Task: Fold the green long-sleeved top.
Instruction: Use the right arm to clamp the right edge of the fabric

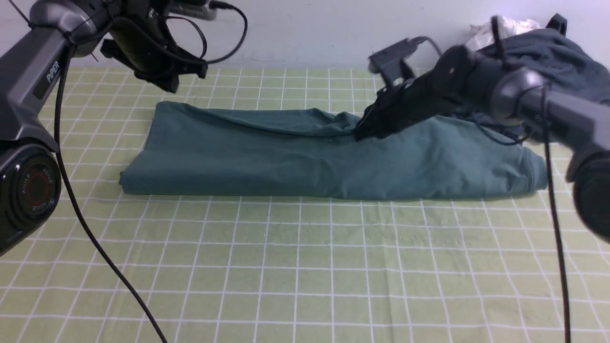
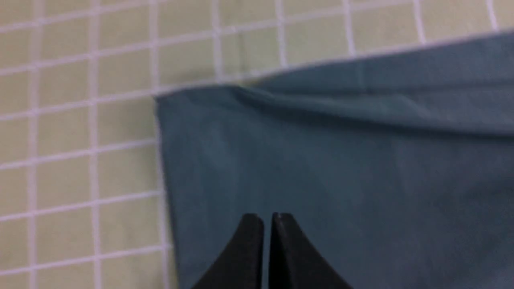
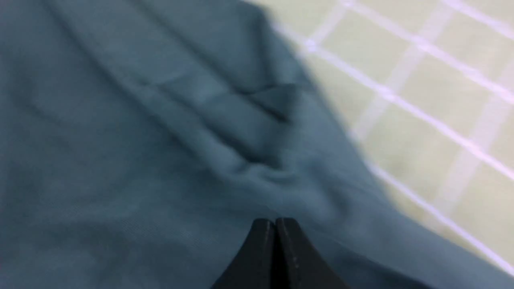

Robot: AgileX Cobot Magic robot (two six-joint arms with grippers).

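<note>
The green long-sleeved top [image 1: 305, 157] lies folded into a long band across the checked table, with wrinkles along its far edge. My left gripper [image 1: 167, 85] hangs in the air above the band's far left corner. In the left wrist view the left gripper [image 2: 267, 216] is shut and empty, over the top [image 2: 341, 168] near its corner. My right gripper [image 1: 360, 132] is low at the wrinkled far edge near the band's middle. In the right wrist view the right gripper [image 3: 275, 220] is shut with no cloth between its fingers, just over the bunched fabric [image 3: 249, 160].
A dark charcoal-grey garment [image 1: 553, 52] and a small white cloth [image 1: 512, 25] are heaped at the back right, behind my right arm. Black cables [image 1: 95, 238] hang from both arms over the yellow-green checked tablecloth [image 1: 305, 267]. A pale wall closes the back.
</note>
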